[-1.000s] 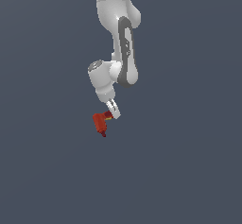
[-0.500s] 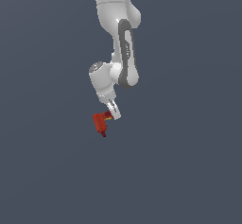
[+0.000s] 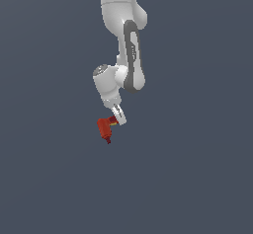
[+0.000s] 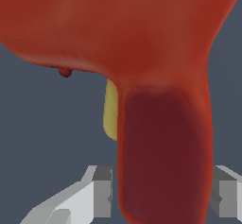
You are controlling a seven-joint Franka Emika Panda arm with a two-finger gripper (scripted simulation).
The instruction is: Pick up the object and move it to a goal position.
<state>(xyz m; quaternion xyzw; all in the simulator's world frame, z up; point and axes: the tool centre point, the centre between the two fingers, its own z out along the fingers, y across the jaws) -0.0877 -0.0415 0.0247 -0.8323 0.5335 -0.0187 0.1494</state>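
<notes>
Nothing is shifting visibly since a second ago: my fingers point(image 3: 115, 121) are still clamping the red drill-like object point(image 3: 105, 128) by its handle, holding it below my white arm point(image 3: 124, 55), its narrow dark-red tip pointing down.

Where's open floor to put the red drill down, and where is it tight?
In the exterior view, bare grey ground lies on every side of the red drill: left, right and below it. The only crowding is above it, where the gripper and white arm hang. The jaws stand either side of the drill's handle.
</notes>
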